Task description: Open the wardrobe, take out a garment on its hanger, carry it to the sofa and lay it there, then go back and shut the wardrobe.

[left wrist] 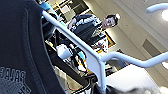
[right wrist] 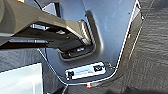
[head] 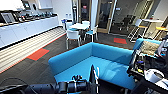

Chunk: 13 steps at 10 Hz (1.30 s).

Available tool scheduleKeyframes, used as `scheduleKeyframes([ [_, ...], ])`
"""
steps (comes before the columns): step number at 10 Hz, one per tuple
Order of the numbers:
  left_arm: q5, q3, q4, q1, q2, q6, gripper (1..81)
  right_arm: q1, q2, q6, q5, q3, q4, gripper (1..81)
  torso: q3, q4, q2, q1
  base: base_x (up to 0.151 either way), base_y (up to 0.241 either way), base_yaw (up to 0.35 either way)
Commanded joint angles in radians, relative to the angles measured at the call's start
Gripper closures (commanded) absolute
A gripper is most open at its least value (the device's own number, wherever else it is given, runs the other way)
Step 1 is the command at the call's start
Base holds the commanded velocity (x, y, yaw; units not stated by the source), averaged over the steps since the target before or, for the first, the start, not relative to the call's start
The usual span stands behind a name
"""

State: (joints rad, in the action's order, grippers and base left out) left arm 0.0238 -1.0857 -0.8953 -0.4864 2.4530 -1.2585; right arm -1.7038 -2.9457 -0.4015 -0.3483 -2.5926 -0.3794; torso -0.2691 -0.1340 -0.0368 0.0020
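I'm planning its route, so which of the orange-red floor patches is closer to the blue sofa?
The larger orange-red floor patch, just left of the blue sofa; the smaller patch lies farther back, past the sofa's back.

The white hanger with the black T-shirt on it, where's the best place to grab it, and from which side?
Probably the neck of the hanger, where both shoulder bars join below the hook: it's bare and rigid, while the T-shirt covers one bar. Come from the fabric-free side.

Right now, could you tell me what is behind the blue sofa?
Behind the sofa stand a white table with chairs on dark carpet. The floor directly behind its back is hidden.
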Motion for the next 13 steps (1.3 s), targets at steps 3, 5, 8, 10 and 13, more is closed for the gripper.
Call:
scheduleKeyframes([
  [3,0.050,0.055,-0.024,0.125,-0.005,0.011,81.1,-0.009,0.005,0.001,0.048,0.002,-0.018,1.0,0.000,0.000,0.000,0.000,0.000,0.000,0.000],
  [5,0.053,0.058,-0.025,0.124,-0.005,0.013,81.1,-0.009,0.005,0.001,0.046,0.002,-0.018,1.0,0.000,0.000,0.000,0.000,0.000,0.000,0.000],
  [8,0.053,0.058,-0.025,0.124,-0.003,0.014,81.1,-0.009,0.005,0.001,0.048,0.002,-0.018,1.0,0.000,0.000,0.000,-0.001,0.066,0.000,0.000],
  [10,0.054,0.058,-0.025,0.124,-0.001,0.014,81.1,-0.008,0.005,0.001,0.048,0.002,-0.018,1.0,0.000,0.000,-0.001,-0.002,0.114,0.000,0.000],
  [13,0.054,0.061,-0.024,0.124,0.002,0.014,81.1,-0.007,0.005,0.001,0.048,0.002,-0.018,1.0,0.000,0.000,0.000,-0.001,0.124,0.000,0.000],
])
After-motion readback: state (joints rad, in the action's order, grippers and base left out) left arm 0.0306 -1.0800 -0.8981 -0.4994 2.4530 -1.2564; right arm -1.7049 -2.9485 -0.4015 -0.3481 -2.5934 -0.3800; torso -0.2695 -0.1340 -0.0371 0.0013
